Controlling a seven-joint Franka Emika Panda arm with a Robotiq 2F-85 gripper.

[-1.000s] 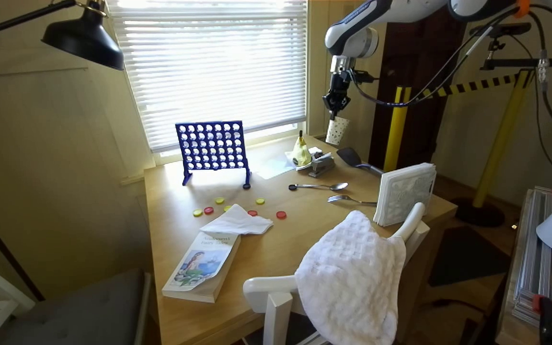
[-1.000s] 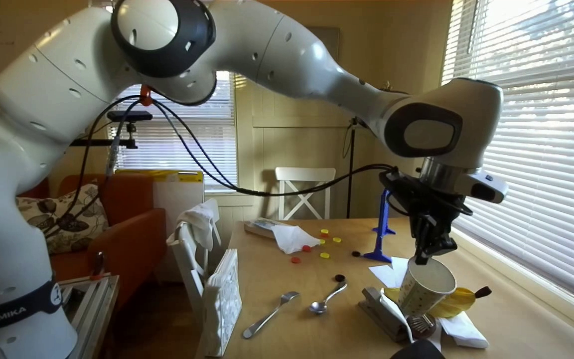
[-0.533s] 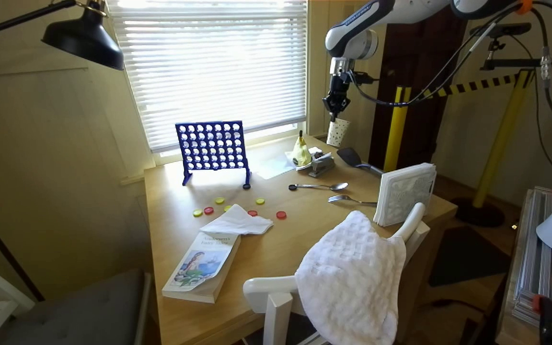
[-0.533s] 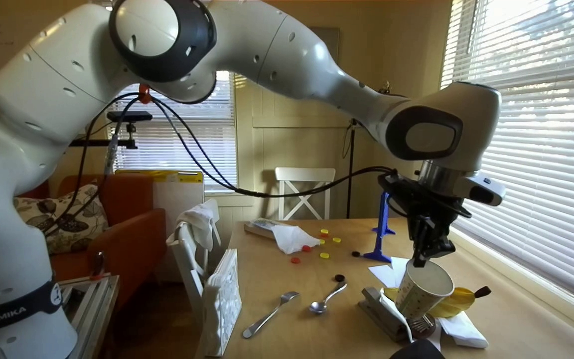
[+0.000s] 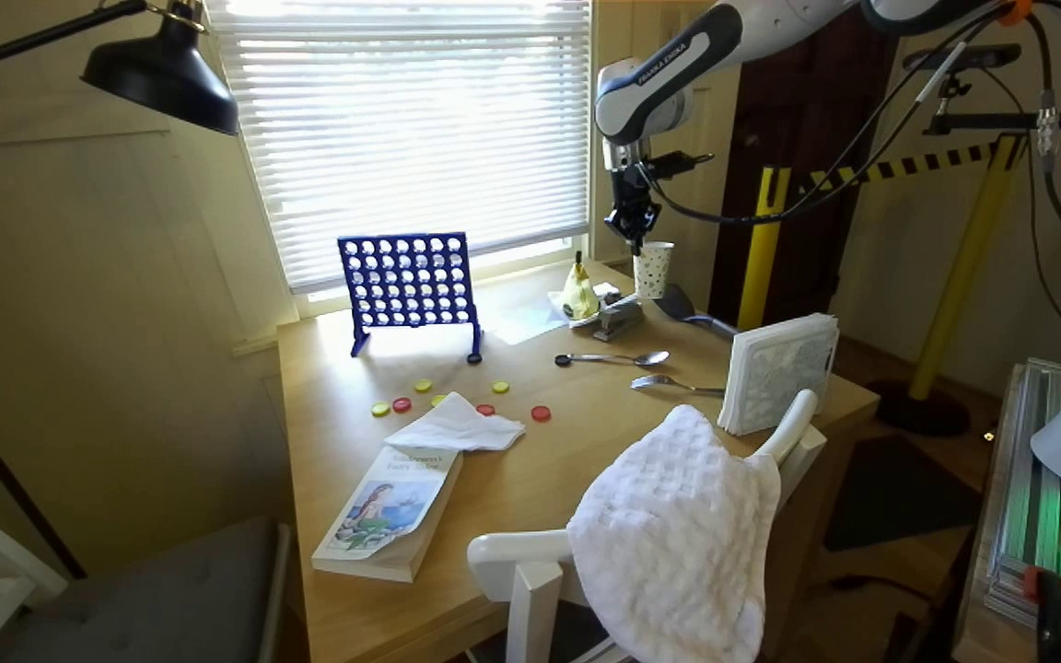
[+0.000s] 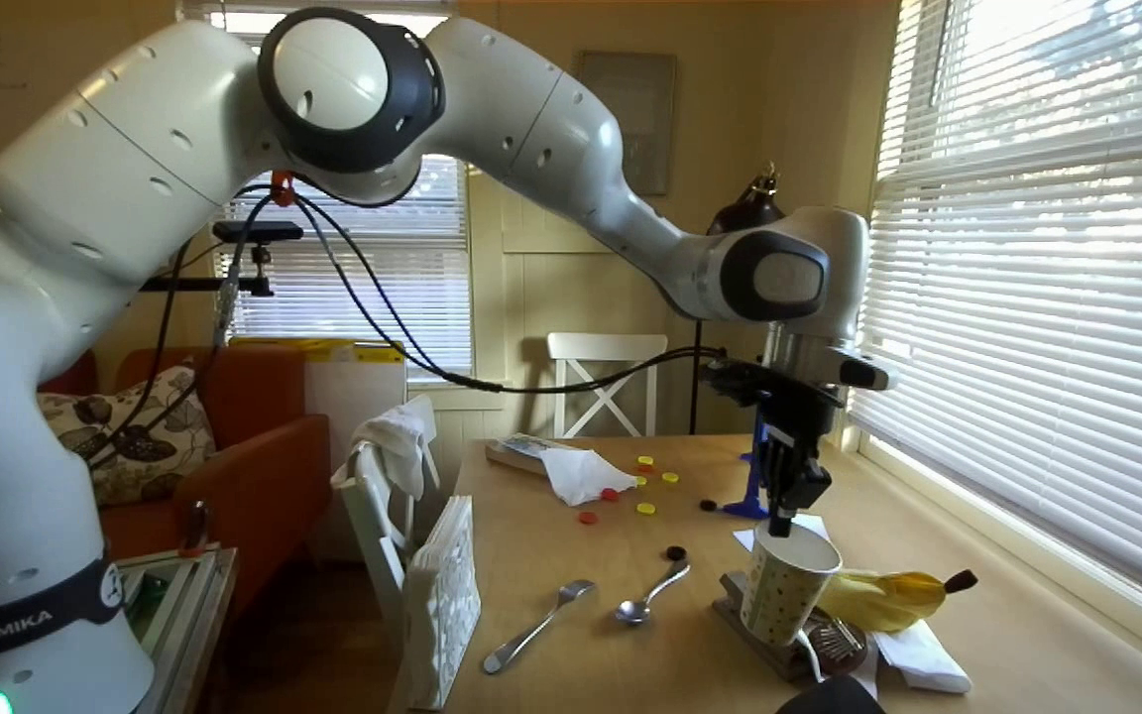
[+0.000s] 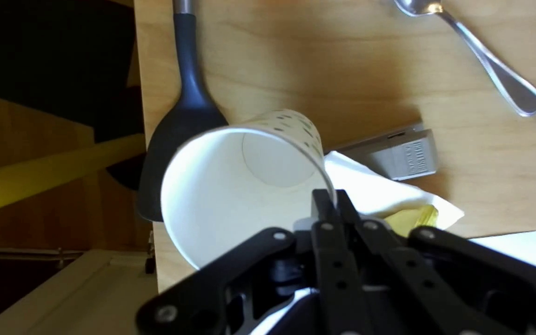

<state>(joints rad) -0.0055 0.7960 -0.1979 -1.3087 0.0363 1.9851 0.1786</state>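
Mostly, mind the table (image 7: 342, 70) below your gripper (image 7: 334, 201): its edge runs to the left in the wrist view, so a release too far that way could go over it. The black spatula (image 7: 186, 123) lies near that edge, also left of and below the gripper; coming down on its blade would likely tip whatever lands there. Your gripper is clamped on the rim of the spotted cup (image 6: 784, 595), which hangs below and beside it; with one thin wall pinched, a bump could swivel the cup or crease its lip. The stapler (image 7: 407, 156), lower and right of the gripper, seems the likeliest snag if you drift sideways, since you cannot tell how far the cup's base clears it.
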